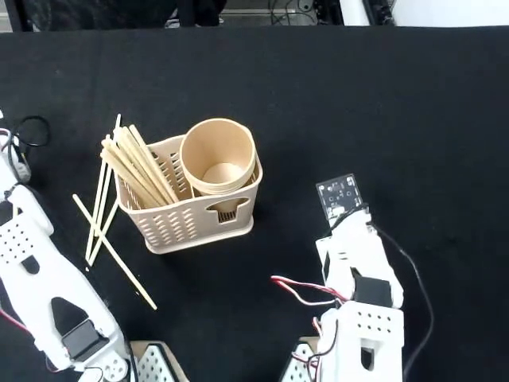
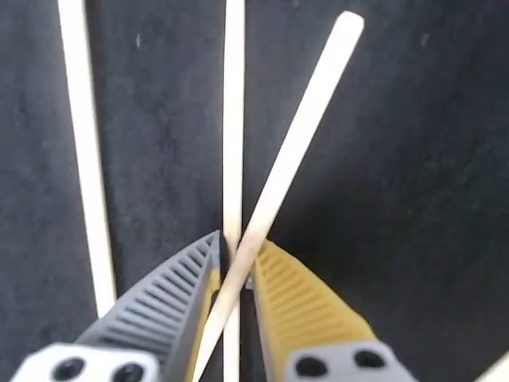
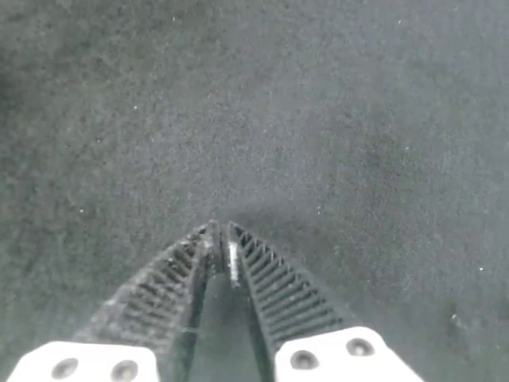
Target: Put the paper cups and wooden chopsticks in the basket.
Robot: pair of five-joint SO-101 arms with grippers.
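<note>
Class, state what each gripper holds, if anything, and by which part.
Left gripper pinches a pale wooden chopstick partway along its shaft; right gripper holds nothing.

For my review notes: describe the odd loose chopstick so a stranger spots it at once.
Find the beige basket holding the paper cups. Left of it, on the black table, the slanted chopstick lies across two near-parallel chopsticks. It alone runs diagonally, while they run almost alongside the basket.

Tool (image 2: 238, 248) clamps slanted chopstick (image 2: 298, 143), crossing 2nd chopstick (image 2: 233, 103); 3rd chopstick (image 2: 83, 159) lies apart.
</note>
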